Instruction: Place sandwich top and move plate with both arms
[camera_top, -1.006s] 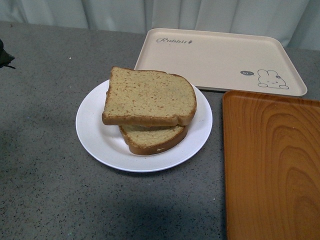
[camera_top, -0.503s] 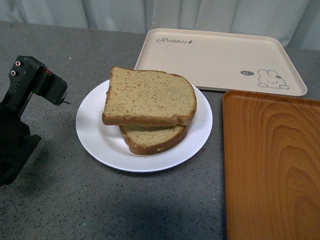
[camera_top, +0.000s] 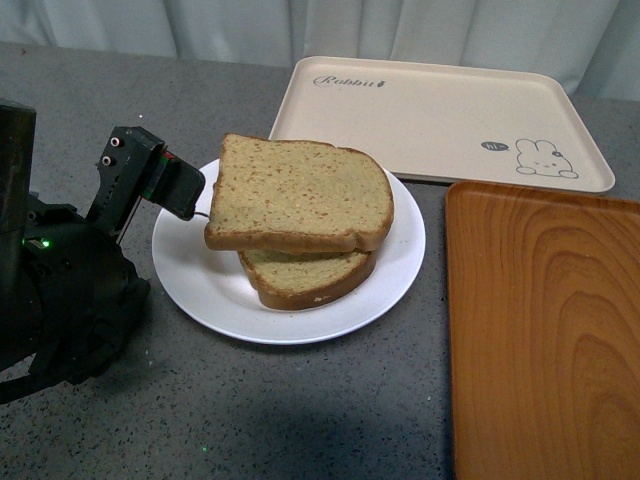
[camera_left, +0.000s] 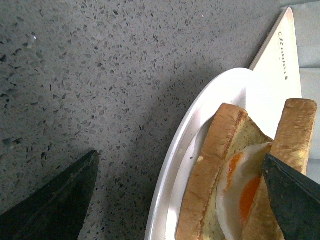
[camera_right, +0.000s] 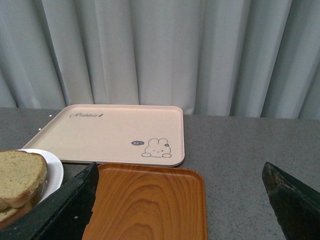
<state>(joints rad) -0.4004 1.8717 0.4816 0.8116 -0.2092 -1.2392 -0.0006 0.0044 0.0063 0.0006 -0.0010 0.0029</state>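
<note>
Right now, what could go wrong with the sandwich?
1. The top slice sits crooked, overhanging the lower slice, and the left tool is right beside its edge. A bump might slide it off the egg.
2. The plate lies close to the orange tray and the beige tray, so moving it carelessly might knock their rims and shake the sandwich.
</note>
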